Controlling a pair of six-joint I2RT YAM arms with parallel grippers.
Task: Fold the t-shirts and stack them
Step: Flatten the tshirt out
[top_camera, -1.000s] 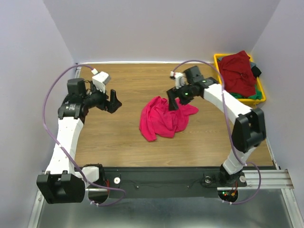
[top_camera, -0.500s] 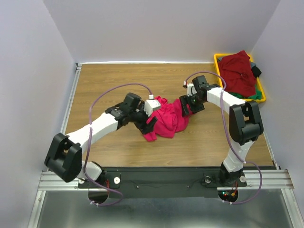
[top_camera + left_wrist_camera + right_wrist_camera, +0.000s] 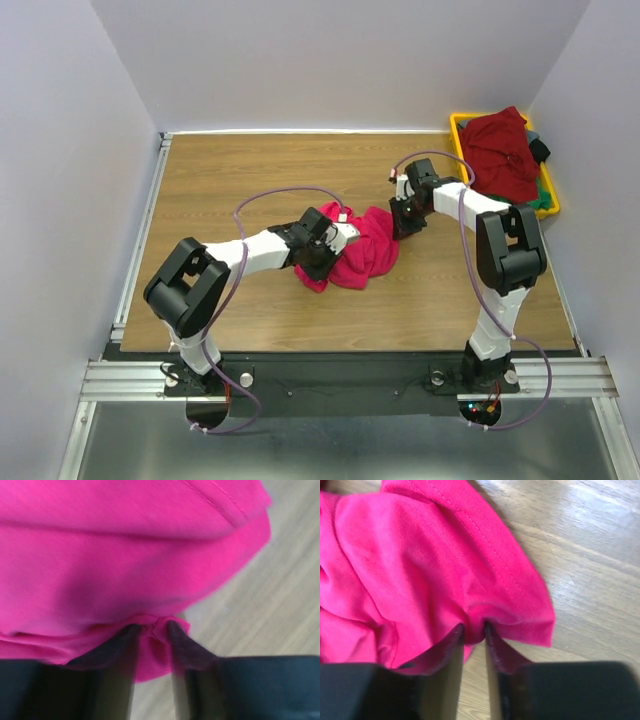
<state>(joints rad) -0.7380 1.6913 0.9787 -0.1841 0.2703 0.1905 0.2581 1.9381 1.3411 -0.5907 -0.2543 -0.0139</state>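
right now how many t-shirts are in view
2 clearly: a crimson t-shirt bunched mid-table, pinched by the left gripper and right gripper, and a maroon t-shirt atop the yellow bin, far right. More may hide beneath it: green cloth and dark cloth peek out.

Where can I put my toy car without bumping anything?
The far-left corner of the table, between its left edge and the crimson shirt, is bare. So is the near strip in front of it. The middle is crowded: the left claw and right claw pinch the shirt. The yellow bin fills the far-right corner.

White arms point(image 3: 262, 249), black pincers point(image 3: 152, 626), purple cables point(image 3: 290, 190)
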